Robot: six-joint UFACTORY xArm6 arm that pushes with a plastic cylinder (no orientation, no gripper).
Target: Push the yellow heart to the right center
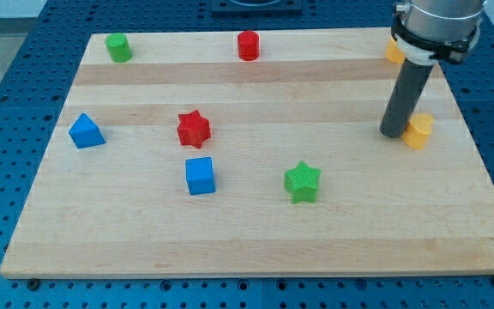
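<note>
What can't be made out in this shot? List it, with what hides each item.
- Yellow block by my tip: its left side is behind the rod, so its heart shape and any contact with the tip are uncertain.
- Yellow block at the view's top right: mostly covered by the arm; shape unreadable.
- Arm: cut off by the view's top edge.
- Board: no target mark visible.

Pale wooden worktop [256,232], blocks scattered on it: green cylinder [118,48] top left, red cylinder [248,45] top centre, blue triangular block [86,131] at left, red star [194,129], blue cube [200,175], green star [302,181]. Yellow heart [418,131] at right; another yellow block [394,51] top right, shape half hidden.
</note>
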